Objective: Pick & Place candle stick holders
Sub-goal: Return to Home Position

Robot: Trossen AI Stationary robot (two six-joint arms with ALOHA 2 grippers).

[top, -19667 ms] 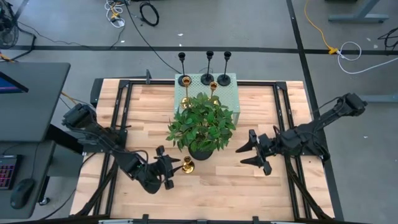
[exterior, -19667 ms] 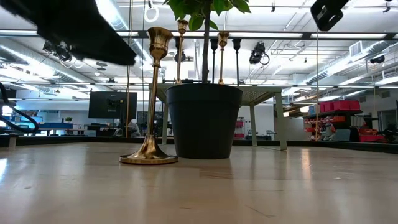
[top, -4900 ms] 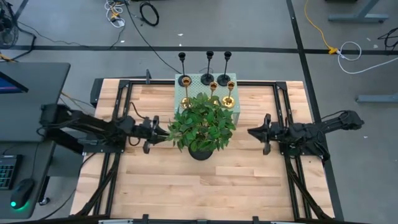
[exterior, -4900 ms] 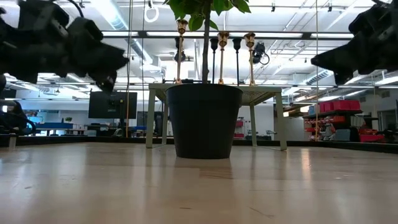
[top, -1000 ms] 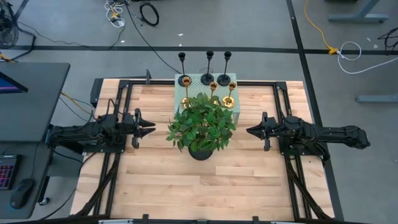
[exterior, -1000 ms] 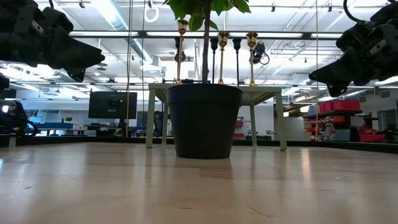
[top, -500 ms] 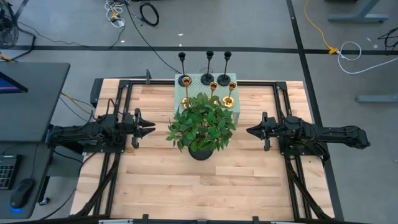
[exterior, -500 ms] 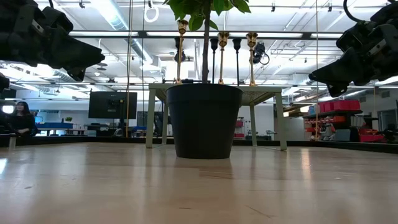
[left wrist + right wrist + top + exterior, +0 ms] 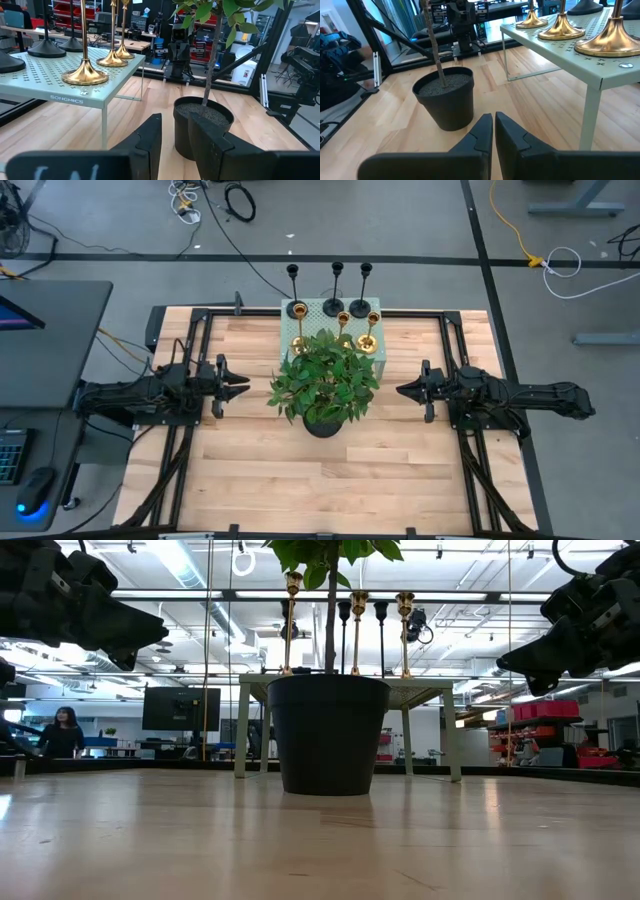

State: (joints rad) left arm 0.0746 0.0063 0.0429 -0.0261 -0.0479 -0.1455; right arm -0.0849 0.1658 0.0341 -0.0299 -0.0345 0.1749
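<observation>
High view: six candle stick holders [image 9: 338, 308] upright, stems vertical; left fingers [image 9: 243, 381] slightly parted, right fingers [image 9: 403, 391] closed, both empty.

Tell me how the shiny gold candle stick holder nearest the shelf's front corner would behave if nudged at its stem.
The shiny gold candle stick holder would probably tip rather than slide: its stem is tall and slim over a small round base. Its polished metal looks slippery to pinch. On the pale green perforated shelf near the edge, a fall seems possible.

Gold holders [image 9: 344, 320] — black holders [image 9: 336, 290] — pale-green perforated stand [image 9: 322, 332]
</observation>
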